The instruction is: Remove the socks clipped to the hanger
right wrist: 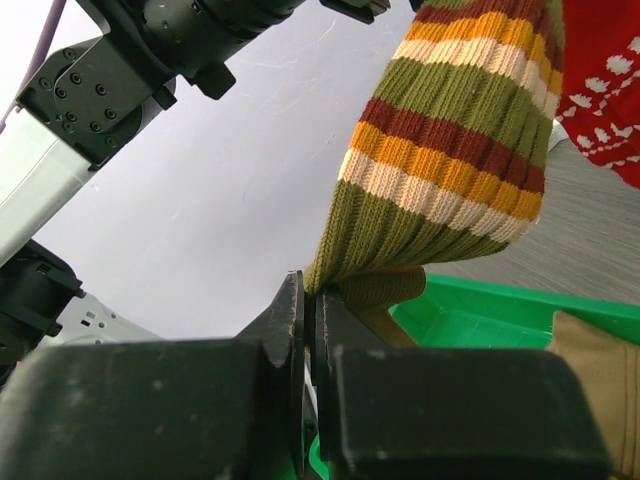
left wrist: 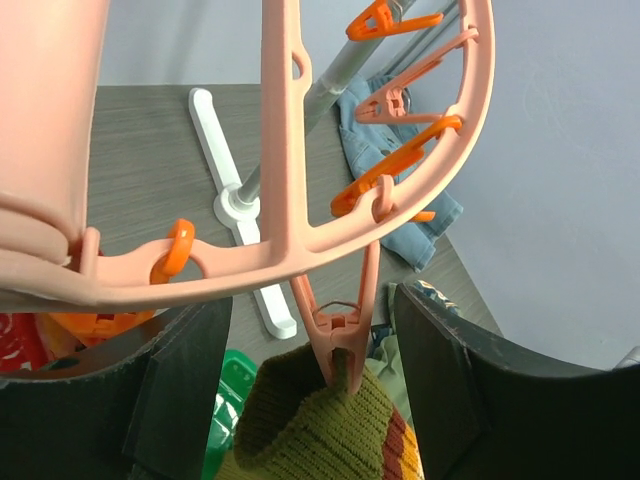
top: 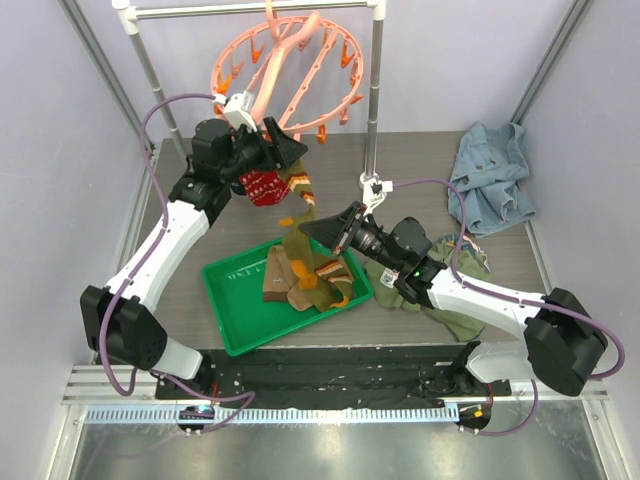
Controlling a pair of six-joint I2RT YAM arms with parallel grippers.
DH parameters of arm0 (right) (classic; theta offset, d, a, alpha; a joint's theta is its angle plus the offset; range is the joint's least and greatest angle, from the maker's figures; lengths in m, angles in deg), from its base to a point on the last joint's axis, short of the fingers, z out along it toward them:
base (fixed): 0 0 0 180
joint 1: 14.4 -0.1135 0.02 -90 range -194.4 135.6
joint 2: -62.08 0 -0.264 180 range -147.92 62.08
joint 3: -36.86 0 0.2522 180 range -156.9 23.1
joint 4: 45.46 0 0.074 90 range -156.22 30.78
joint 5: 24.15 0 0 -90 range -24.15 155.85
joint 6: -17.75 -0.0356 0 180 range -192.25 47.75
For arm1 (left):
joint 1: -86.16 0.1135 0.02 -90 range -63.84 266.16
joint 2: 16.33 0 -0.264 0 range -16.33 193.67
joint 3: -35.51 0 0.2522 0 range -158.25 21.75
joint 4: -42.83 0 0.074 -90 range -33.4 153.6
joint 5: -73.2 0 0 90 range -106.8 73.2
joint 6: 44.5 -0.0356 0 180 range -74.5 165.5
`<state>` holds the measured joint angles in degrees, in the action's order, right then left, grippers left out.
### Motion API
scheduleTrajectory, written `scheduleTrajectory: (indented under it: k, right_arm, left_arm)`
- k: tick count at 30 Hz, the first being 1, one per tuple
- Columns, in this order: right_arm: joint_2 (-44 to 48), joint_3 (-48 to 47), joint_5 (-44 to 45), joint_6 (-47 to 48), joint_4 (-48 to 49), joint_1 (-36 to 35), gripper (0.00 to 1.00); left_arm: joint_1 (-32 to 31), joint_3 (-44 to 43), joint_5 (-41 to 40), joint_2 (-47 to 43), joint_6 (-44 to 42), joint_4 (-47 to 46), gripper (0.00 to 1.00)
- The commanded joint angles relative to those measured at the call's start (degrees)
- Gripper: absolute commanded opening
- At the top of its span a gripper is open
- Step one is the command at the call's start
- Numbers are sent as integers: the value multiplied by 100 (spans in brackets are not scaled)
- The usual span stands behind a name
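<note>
The salmon-pink round hanger (top: 290, 70) hangs from the rack, and its spokes fill the left wrist view (left wrist: 280, 180). A pink peg (left wrist: 340, 335) clips the cuff of an olive striped sock (left wrist: 320, 430). My left gripper (left wrist: 325, 390) is open, one jaw on each side of that peg, not touching it. The sock (top: 300, 195) stretches down to my right gripper (top: 308, 230), which is shut on its middle; the fingertips (right wrist: 300, 300) pinch the fabric. A red patterned sock (top: 262, 186) hangs beside it, also clipped.
A green tray (top: 235, 320) below holds several olive-brown socks (top: 300, 280). The white pole rack (top: 375, 100) stands behind, with its foot (left wrist: 225, 160) on the table. A blue denim garment (top: 490, 175) lies at the back right. An olive shirt (top: 445, 305) lies under the right arm.
</note>
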<state>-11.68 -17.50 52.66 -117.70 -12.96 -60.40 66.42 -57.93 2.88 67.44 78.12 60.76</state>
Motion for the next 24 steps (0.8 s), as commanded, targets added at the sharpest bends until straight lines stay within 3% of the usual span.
scheduleTrajectory:
  k: [1,7,17,20,24]
  right_arm:
    - [89,-36,-61,-34,349,12,1]
    - [19,-18,-61,-87,401,12,1]
    - [98,-1,88,150,-27,12,1]
    - [160,8,325,729,-634,12,1]
    - [160,-71,353,1047,-1312,21,1]
  left_arm:
    - [6,-355,71,-45,-28,-390,69]
    - [6,-505,-79,-10,-54,-250,64]
    - [6,-689,-114,70,-19,23,18]
    - [6,-698,-131,87,-10,84,10]
    - [6,-707,-158,70,-1,128,8]
